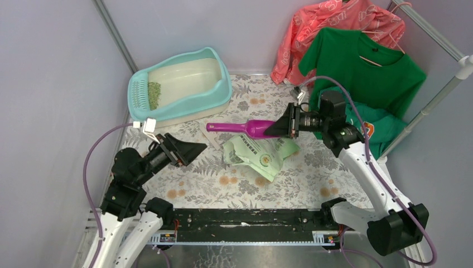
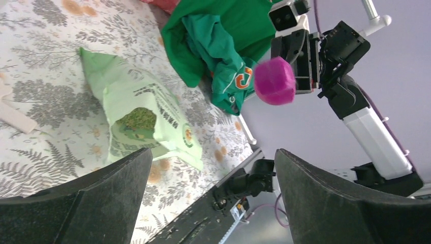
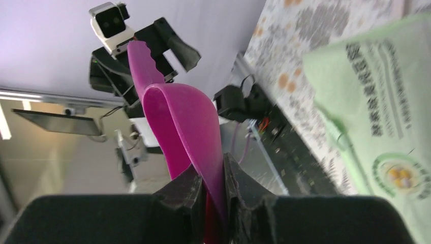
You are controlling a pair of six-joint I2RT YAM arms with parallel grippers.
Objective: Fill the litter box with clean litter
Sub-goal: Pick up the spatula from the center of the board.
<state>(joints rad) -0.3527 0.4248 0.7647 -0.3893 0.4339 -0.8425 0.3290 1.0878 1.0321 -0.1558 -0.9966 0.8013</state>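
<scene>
The litter box point(image 1: 220, 84), turquoise-rimmed with a cream basin, sits at the back left. A small patch of green clean litter point(image 1: 154, 95) lies by its slotted grate. More clean litter point(image 2: 137, 118) shows in the mouth of the light green bag point(image 1: 259, 153), which lies mid-table. My right gripper point(image 1: 273, 129) is shut on the bowl end of the purple scoop point(image 1: 245, 128) and holds it level above the bag, its handle pointing left. In the right wrist view the scoop point(image 3: 178, 122) is pinched between the jaws point(image 3: 211, 188). My left gripper point(image 1: 195, 151) stands open and empty left of the bag.
A floral cloth point(image 1: 312, 173) covers the table. Pink and green shirts point(image 1: 362, 61) hang on a rack at the back right, and a green garment point(image 2: 223, 56) drapes over the right table edge. A white strip point(image 2: 15, 118) lies on the cloth near the left gripper.
</scene>
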